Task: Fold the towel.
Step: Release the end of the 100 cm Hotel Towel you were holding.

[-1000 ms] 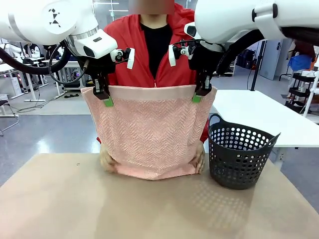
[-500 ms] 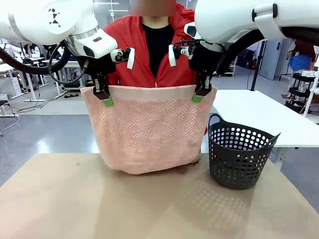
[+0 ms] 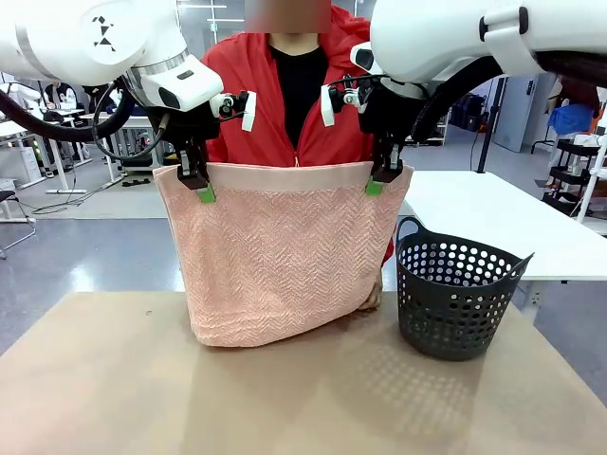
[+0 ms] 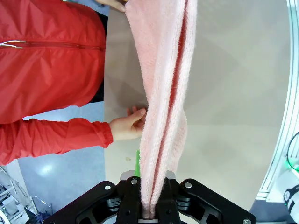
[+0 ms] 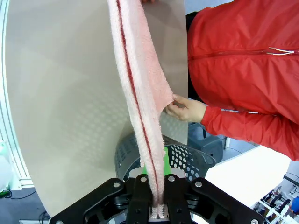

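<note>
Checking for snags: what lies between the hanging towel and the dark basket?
In the front view, the person's hand peeks past the towel edge; then a bare table strip runs to the basket.

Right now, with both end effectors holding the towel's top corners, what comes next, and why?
Probably hold both still while the person folds the towel's lower part up to them: it hangs doubled from the left end effector and right end effector, lower edge at table level.

workshop hall beyond our tan table (image 3: 95, 398)
we see glossy grey floor (image 3: 85, 256), a white table (image 3: 474, 218) at right, a black shelf trolley (image 3: 577, 180) past it, cables (image 3: 90, 196) at left.
</note>
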Robot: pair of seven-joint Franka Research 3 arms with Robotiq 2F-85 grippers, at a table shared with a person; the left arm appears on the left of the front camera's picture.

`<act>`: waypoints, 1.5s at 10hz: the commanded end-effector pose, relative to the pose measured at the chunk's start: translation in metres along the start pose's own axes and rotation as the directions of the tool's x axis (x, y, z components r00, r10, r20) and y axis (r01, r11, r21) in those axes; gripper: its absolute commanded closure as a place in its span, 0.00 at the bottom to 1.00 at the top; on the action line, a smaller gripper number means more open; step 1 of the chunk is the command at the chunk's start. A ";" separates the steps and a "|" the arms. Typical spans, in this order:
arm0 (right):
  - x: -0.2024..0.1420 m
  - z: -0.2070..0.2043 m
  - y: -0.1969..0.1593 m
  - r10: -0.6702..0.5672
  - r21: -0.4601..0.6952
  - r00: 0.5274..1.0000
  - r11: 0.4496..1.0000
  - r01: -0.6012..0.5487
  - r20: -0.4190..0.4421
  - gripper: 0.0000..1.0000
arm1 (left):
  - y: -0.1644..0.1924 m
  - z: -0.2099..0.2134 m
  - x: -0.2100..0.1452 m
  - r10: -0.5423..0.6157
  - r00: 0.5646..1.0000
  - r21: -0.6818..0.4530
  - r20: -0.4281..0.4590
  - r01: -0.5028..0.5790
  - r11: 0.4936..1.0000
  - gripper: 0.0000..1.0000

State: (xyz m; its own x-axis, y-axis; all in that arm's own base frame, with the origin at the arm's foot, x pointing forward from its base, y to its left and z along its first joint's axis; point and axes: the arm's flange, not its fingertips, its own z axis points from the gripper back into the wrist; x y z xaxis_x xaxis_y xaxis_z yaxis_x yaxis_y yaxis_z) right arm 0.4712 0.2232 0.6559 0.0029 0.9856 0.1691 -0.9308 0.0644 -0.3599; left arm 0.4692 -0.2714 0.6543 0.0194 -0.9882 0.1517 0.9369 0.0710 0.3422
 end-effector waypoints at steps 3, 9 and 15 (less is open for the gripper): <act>-0.001 0.003 0.000 0.002 -0.007 1.000 1.000 -0.002 -0.006 1.00 | 0.001 0.002 -0.001 -0.002 1.000 0.006 -0.002 0.002 1.000 1.00; -0.001 0.003 0.000 0.002 -0.007 1.000 1.000 -0.002 -0.006 1.00 | 0.001 0.002 -0.001 -0.002 1.000 0.006 -0.002 0.002 1.000 1.00; -0.001 0.003 0.000 0.002 -0.007 1.000 1.000 -0.002 -0.006 1.00 | 0.001 0.002 -0.001 -0.002 1.000 0.006 -0.002 0.002 1.000 1.00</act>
State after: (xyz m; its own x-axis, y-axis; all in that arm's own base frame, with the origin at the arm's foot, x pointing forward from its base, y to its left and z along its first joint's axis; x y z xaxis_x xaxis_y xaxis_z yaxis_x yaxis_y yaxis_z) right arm 0.4711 0.2232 0.6560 0.0028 0.9856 0.1691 -0.9307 0.0644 -0.3600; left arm 0.4692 -0.2714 0.6545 0.0193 -0.9882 0.1519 0.9368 0.0710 0.3426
